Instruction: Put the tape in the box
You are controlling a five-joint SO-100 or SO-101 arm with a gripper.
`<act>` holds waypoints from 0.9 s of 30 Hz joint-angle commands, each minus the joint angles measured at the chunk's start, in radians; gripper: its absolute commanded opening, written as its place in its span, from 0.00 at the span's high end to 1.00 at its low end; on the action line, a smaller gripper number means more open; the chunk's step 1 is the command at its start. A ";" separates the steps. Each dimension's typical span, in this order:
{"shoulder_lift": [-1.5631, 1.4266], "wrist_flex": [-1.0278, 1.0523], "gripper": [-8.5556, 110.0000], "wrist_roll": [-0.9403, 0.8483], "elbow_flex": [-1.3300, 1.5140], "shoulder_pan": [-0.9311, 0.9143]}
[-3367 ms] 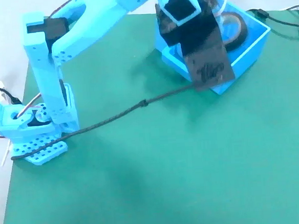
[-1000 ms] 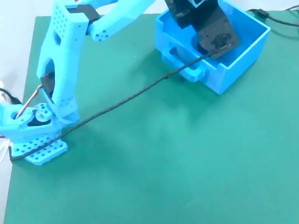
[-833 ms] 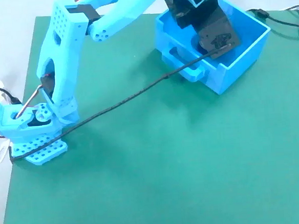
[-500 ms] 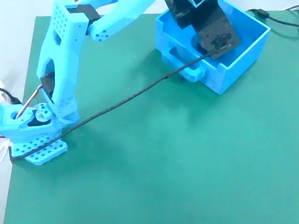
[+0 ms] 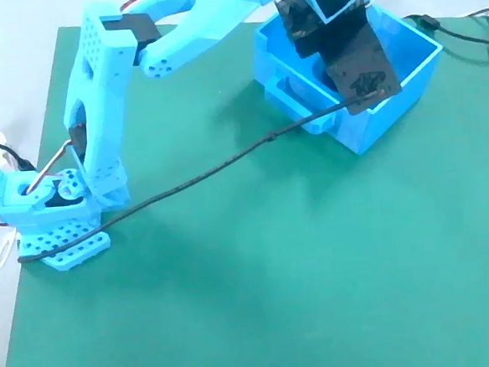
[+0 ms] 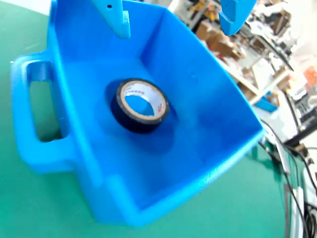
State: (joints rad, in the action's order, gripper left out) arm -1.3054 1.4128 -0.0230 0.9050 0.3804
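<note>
The tape [image 6: 140, 105] lies flat on the floor of the box [image 6: 208, 129], loop handle [image 6: 34, 119] to the left in the wrist view. Above it the gripper [image 6: 173, 17] hangs spread and empty. A dark cable [image 5: 226, 164] crosses the green mat [image 5: 277, 290]; cluttered shelves [image 6: 277, 59] stand behind.

No text could be read with certainty. The tape [image 6: 140, 105] carried small red and dark print on its whitish inner core in the wrist view, but it was too blurred. A black panel [image 5: 362, 68] in the fixed view bore an unclear mark.
</note>
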 commanded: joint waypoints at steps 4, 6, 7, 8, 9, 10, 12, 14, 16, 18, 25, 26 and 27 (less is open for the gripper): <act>-0.183 0.110 0.70 -0.012 -0.092 -0.106; -0.213 0.152 0.70 -0.012 -0.091 -0.138; -0.229 0.172 0.70 -0.012 -0.091 -0.153; -0.245 0.190 0.70 -0.011 -0.091 -0.172; -0.264 0.206 0.70 -0.009 -0.089 -0.189; -0.279 0.221 0.70 -0.009 -0.087 -0.207; -0.310 0.252 0.70 -0.006 -0.083 -0.242; -0.334 0.284 0.70 0.000 -0.080 -0.282; -0.370 0.299 0.70 0.000 -0.055 -0.328; -0.422 0.299 0.70 0.000 0.006 -0.367; -0.710 0.170 0.70 -0.008 0.416 -0.446; -0.756 0.144 0.70 -0.009 0.486 -0.454; -0.801 0.120 0.70 -0.009 0.557 -0.462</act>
State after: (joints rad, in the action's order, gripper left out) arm -1.9620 1.5892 -0.0199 1.2809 -0.0598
